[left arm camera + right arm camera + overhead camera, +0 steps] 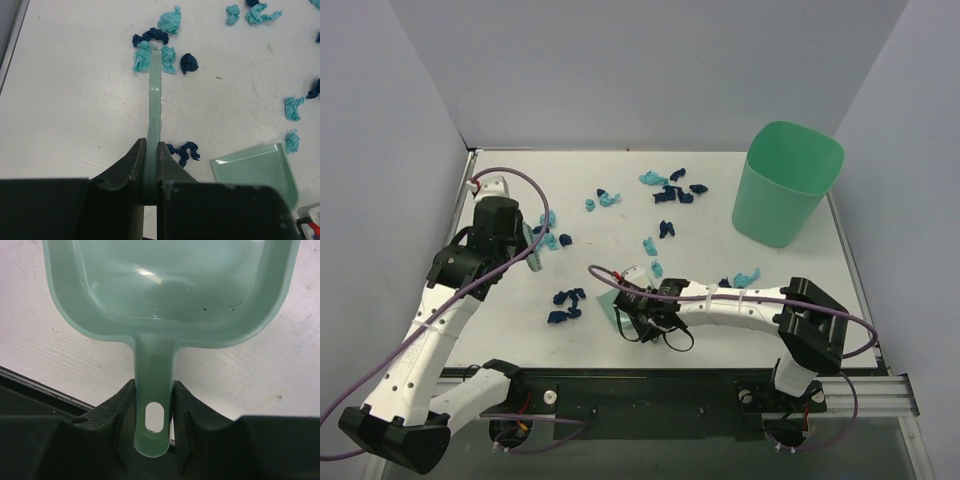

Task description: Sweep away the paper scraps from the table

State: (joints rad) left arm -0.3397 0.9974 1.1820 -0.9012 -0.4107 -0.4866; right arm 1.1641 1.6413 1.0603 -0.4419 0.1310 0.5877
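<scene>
Along the left side of the table (580, 170), the left gripper (151, 150) pinches the flat handle of a green hand brush (155, 95). Its fingers are pressed tight on it w/ no gap showing, and the brush's long axis runs away from them toward the far edge. Teal & navy paper scraps (670, 190) lie all over the top: one clump below the raised brush tip, a navy bunch just right of the fingers, a bigger scatter near the far edge at ctr, and a few strays mid-table. Close to the near edge, approx. ctr, the right gripper (154, 390) clamps the handle of a green dustpan (165, 285), w/ no scraps in the part seen and its mouth seemingly facing mostly the far edge. A green bin (788, 185) stands in the far right corner. Key relation: the clump below the brush tip lies beyond the fingers, while the pan sits to their right & nearer the near edge, w/ the navy bunch btwn. The left arm is much the closer, so the sweep likely has to draw right & back toward the pan mouth; light bits could skip past the lip.
</scene>
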